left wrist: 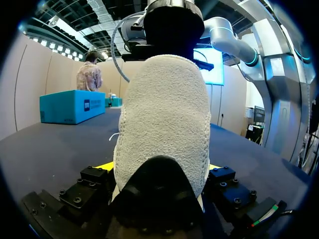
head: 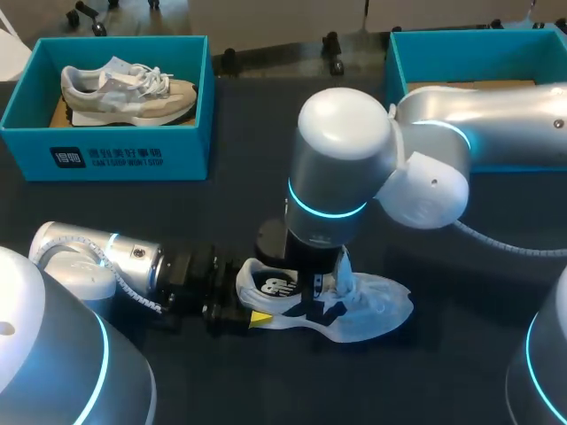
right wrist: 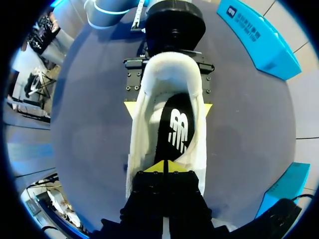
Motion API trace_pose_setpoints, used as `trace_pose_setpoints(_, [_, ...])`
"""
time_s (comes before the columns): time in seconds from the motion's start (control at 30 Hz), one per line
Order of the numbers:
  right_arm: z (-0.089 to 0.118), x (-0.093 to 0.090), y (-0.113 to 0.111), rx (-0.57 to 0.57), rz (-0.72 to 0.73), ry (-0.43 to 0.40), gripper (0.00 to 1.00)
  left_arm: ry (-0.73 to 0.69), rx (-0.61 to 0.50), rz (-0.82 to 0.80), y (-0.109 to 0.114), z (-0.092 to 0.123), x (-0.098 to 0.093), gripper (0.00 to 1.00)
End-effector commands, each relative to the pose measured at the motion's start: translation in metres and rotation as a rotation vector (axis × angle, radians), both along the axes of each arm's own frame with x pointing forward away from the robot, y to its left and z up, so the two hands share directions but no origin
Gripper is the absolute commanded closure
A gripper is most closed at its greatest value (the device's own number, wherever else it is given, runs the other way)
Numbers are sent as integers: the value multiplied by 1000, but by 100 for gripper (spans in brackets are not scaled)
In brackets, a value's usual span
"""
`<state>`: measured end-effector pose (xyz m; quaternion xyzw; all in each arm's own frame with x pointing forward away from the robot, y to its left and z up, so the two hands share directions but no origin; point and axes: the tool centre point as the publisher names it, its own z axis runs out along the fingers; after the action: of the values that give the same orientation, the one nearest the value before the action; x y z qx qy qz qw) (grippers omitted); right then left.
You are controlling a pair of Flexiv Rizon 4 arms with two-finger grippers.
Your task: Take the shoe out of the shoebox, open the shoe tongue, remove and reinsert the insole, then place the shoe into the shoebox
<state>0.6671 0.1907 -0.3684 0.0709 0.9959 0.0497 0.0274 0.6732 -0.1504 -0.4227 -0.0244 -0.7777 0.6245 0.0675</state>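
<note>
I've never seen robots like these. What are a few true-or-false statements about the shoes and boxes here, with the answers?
1. The white shoe lies on the table, outside both boxes. True.
2. The left shoebox is empty. False: a grey shoe lies in it.
3. The left arm's fingers hold the white shoe's heel from both sides. True.
4. The insole lies on the table beside the white shoe. False: it sits inside the shoe.
5. The right arm's fingers hang over the right box. False: they are at the white shoe's opening, tips together.
</note>
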Motion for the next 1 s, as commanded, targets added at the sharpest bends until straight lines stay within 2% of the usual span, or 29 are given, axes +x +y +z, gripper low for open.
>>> trace_pose_setpoints(0.03, [21,-6,4,-45,-11,-27,100,0,2,0,2,0,0,100])
trace_pose_setpoints(0.27, [41,-8,2,-84,-20,-46,100,0,2,0,2,0,0,100])
trace_pose_setpoints(0.57, [50,-11,6,-97,-23,-63,100,0,2,0,2,0,0,100])
trace_pose_setpoints(0.73, [48,-8,15,-98,-7,-63,100,0,2,0,2,0,0,100])
trace_pose_setpoints(0.87, [48,-13,20,-98,-9,-68,100,0,2,0,2,0,0,100])
trace_pose_setpoints(1.0, [58,-20,20,-112,-28,-82,100,0,2,0,2,0,0,100])
